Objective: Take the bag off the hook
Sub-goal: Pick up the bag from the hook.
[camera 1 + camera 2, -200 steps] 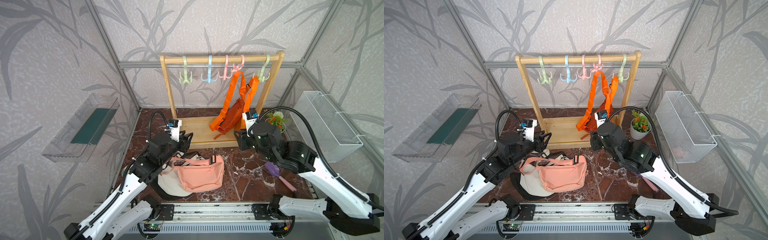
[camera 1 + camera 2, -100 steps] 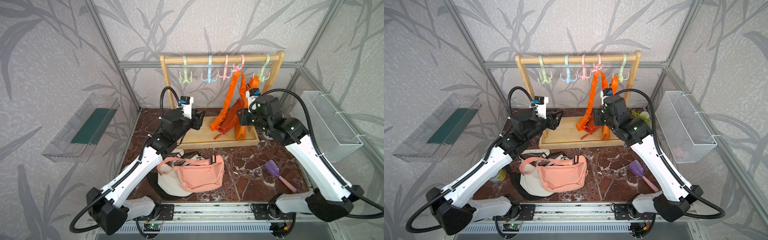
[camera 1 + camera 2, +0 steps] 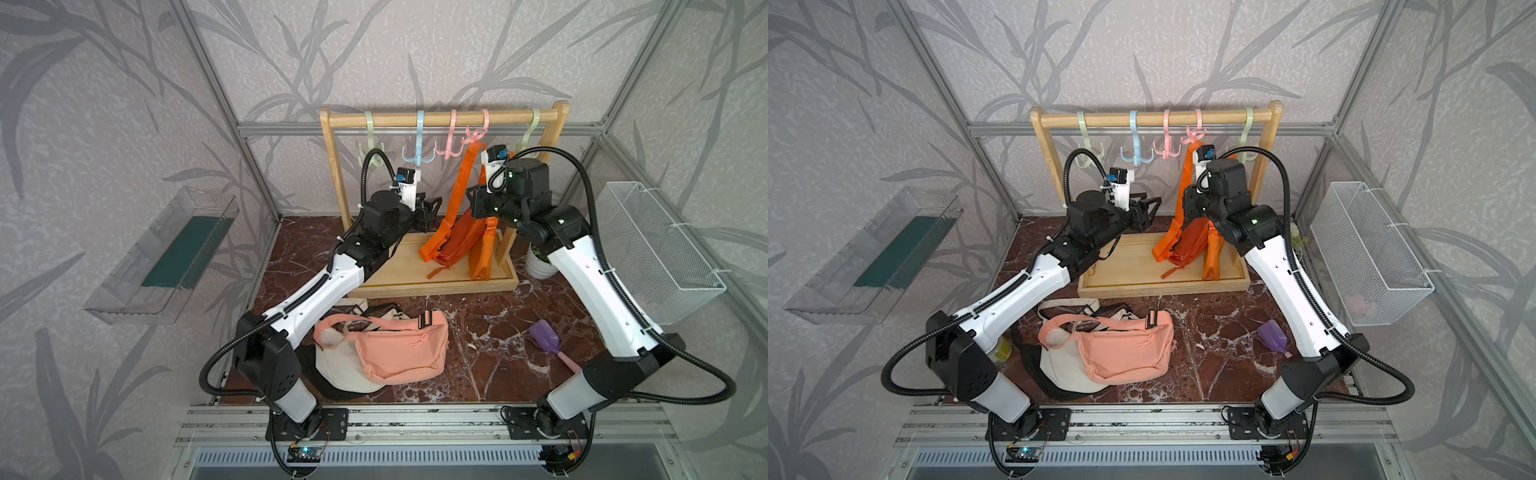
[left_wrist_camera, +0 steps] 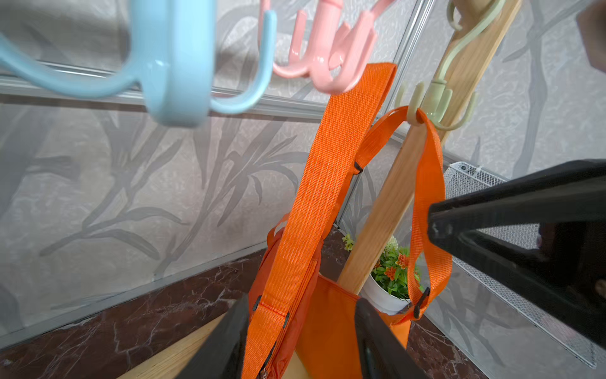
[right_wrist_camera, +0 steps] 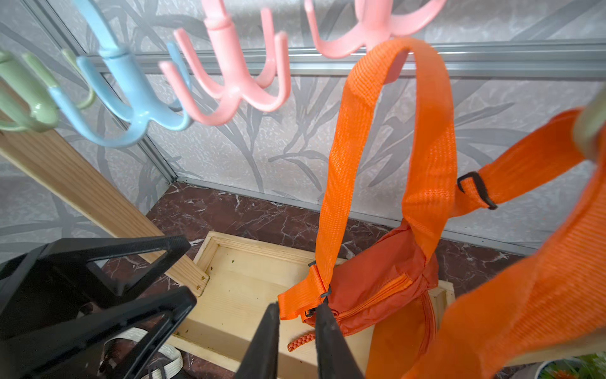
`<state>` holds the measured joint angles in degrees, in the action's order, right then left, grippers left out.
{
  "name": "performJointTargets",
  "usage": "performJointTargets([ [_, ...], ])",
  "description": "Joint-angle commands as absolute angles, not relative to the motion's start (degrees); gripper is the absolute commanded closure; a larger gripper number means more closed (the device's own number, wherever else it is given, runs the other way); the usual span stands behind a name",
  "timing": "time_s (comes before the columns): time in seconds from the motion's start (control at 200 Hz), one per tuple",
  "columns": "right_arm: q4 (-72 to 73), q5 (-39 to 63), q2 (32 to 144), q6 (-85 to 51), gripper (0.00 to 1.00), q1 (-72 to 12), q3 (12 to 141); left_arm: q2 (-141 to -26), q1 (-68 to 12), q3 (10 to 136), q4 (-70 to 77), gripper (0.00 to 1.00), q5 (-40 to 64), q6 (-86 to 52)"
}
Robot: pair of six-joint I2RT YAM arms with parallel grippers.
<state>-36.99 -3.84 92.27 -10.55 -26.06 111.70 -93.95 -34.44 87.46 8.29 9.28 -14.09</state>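
Observation:
An orange bag [image 3: 457,239] hangs inside the wooden rack, its body low over the rack's base. One strap loops over a pink hook [image 3: 476,134], another over the green hook [image 4: 433,98] by the right post. My left gripper [image 3: 434,206] is open just left of the strap [image 4: 321,183]; strap and bag show in the gap of that gripper [image 4: 301,305]. My right gripper [image 5: 298,308] stands on the bag's right, jaws a narrow gap apart, with nothing pinched. Its tips are well above the strap's buckle end [image 5: 305,295].
Green, blue and pink hooks hang along the rack's bar [image 3: 440,118]. A pink bag [image 3: 399,349] lies on a cream bag [image 3: 340,365] on the marble floor in front. A purple scoop [image 3: 544,338], a potted plant [image 3: 538,262], a wire basket [image 3: 660,249] and a clear wall shelf [image 3: 166,257] stand around.
Both arms rose from near the floor bags and reached up to the orange bag's straps. The right jaws have narrowed; the left jaws have widened slightly.

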Motion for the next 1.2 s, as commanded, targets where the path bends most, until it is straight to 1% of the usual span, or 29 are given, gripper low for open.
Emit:
performJointTargets([
  [0.0, -36.6, -2.8, 92.8, -9.4, 0.78, -24.4, 113.0, -96.0, -35.4, 89.7, 12.6, 0.45, 10.5, -12.0],
  [0.15, -37.1, -3.2, 91.5, -10.0, 0.78, -21.6, 109.6, -99.1, -37.0, 90.7, 15.6, 0.37, 10.7, -10.4],
  [0.2, -36.9, -3.1, 90.6, -10.4, 0.78, -20.6, 107.9, -100.1, -37.4, 91.3, 15.9, 0.36, 10.7, -9.4],
  [0.405, -35.1, -3.9, 86.9, -10.0, 0.78, -17.4, 102.0, -103.9, -38.6, 93.0, 18.7, 0.36, 8.1, -7.7],
  [0.665, -35.2, -3.9, 85.5, -9.4, 0.78, -14.6, 100.5, -109.5, -38.9, 96.4, 21.6, 0.36, 5.2, -7.1],
  [0.795, -34.5, -3.4, 85.2, -9.5, 0.78, -14.5, 100.2, -112.1, -39.3, 99.0, 21.9, 0.37, 1.8, -6.4],
  [0.98, -33.1, -1.9, 85.0, -9.5, 0.78, -14.4, 99.3, -115.2, -39.3, 102.2, 23.6, 0.44, -1.8, -5.9],
  [1.1, -32.2, -1.1, 84.6, -9.5, 0.78, -14.4, 98.2, -117.2, -39.3, 104.4, 23.7, 0.5, -2.8, -5.1],
  [1.15, -32.1, -0.8, 84.6, -9.6, 0.78, -14.4, 98.0, -117.9, -39.4, 105.3, 23.5, 0.55, -3.0, -4.6],
  [1.195, -32.0, -0.6, 84.4, -9.5, 0.78, -14.4, 97.8, -118.4, -39.3, 106.1, 23.1, 0.61, -3.6, -4.1],
])
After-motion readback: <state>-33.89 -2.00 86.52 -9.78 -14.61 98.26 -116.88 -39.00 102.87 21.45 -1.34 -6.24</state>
